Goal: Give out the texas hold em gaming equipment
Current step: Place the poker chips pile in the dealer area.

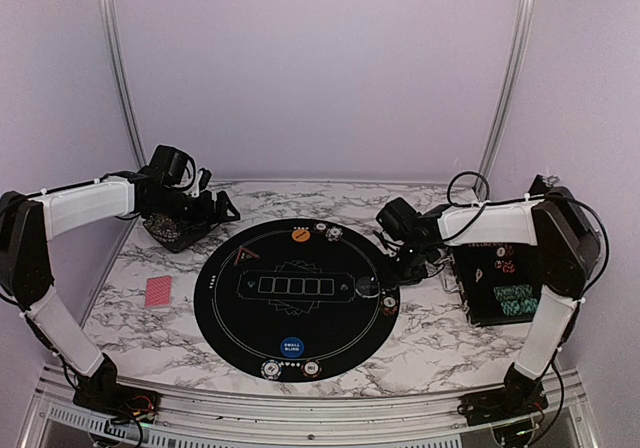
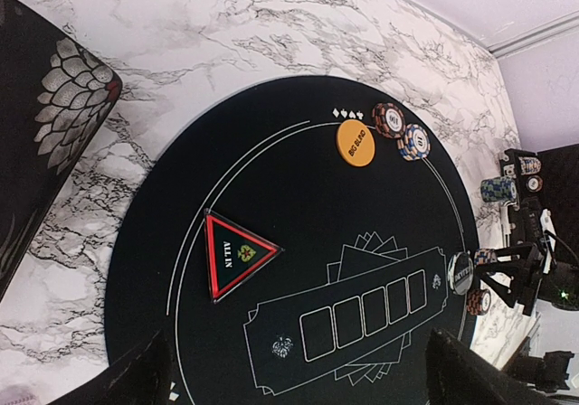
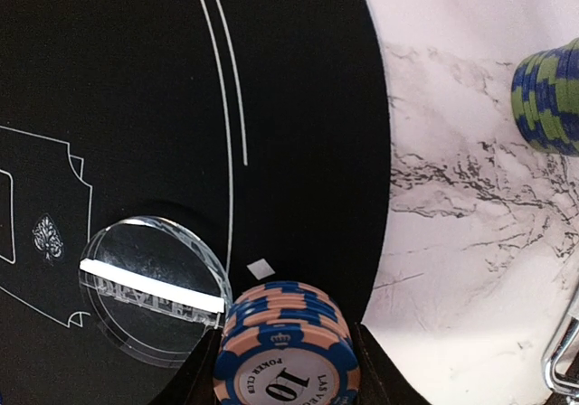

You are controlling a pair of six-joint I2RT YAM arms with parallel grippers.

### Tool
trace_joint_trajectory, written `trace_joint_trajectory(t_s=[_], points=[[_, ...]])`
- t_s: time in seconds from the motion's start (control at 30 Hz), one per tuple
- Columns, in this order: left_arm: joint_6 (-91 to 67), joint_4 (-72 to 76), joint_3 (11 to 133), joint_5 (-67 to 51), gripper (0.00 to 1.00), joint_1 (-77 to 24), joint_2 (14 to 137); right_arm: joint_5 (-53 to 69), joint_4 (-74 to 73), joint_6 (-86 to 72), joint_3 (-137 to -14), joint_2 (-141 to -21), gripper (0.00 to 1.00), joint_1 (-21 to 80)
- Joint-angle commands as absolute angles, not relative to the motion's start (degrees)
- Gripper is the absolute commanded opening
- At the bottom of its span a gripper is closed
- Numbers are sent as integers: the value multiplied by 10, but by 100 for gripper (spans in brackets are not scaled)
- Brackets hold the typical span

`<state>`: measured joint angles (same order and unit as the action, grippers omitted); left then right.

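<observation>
Though well under way, not finished yet. Already laid out on the round black mat (image 1: 225, 318): orange button (image 1: 300, 235) and a pair of far chips (image 1: 323, 229) at the far rim, blue button (image 1: 291, 347) flanked by near chips (image 1: 270, 369) at the near rim, triangular marker (image 2: 237, 255) toward the left, clear dealer puck (image 3: 152, 287) toward the right. Still to hand out, by the look of it: red-backed cards (image 1: 160, 291), lying on the tabletop (image 1: 430, 348) left of the mat, plus spare chips (image 1: 515, 303) in the black case (image 1: 475, 303) at the right. Right claw (image 3: 282, 382) clenched around a blue-and-salmon chip stack (image 3: 285, 333), held at the mat's right rim, just beside the puck; lifted or resting, impossible to tell. Left claw (image 1: 220, 208) spread wide, grasping nothing, hovering past the mat's far-left rim, apart from the cards and from every chip.
</observation>
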<state>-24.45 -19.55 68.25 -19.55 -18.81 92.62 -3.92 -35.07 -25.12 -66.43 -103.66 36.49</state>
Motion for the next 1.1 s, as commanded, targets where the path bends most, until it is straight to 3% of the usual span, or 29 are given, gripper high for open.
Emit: trace_joint_trajectory(t_s=[0.0,1.07], points=[[-242,-191,677,-205,99,-189,928,-36,-340,-260,-662,-1037,26,372],[-242,-191,677,-203,99,-189,932,-43,-338,-262,-646,-1042,29,376]])
